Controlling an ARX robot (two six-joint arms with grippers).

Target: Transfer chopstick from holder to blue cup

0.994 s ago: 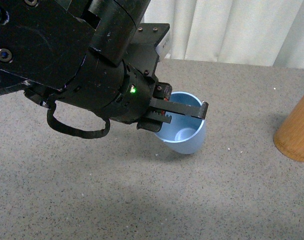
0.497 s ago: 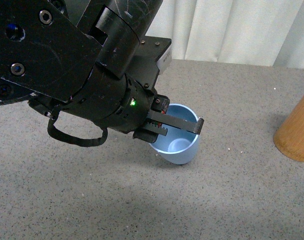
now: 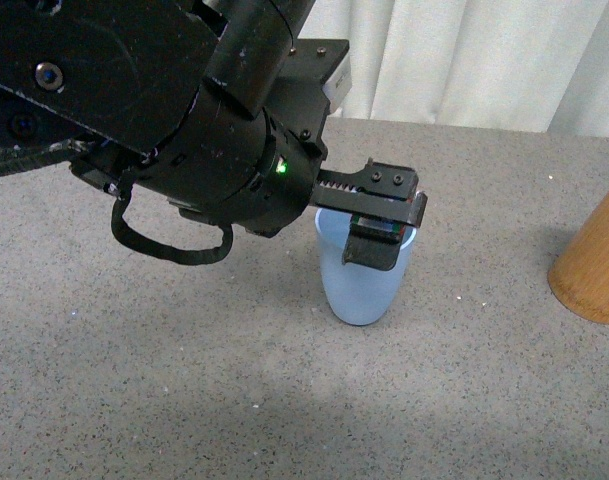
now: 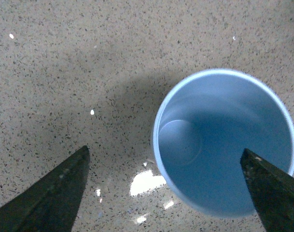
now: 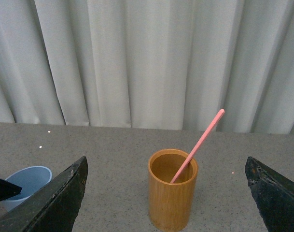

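Note:
The blue cup stands upright on the grey table, and the left wrist view looks straight down into the empty blue cup. My left gripper hangs open at its rim, touching nothing. The left gripper has one dark finger over the cup's edge. The holder, a wooden cylinder, stands in front of my open right gripper and some way off. One pink chopstick leans out of it. In the front view the holder is cut off at the right edge.
A white curtain closes off the far side of the table. The speckled grey tabletop lies bare in front of the cup. The blue cup also shows at the edge of the right wrist view.
The blue cup was tilted in my left gripper a second ago. It now stands upright on the table, and the gripper has opened at its rim.

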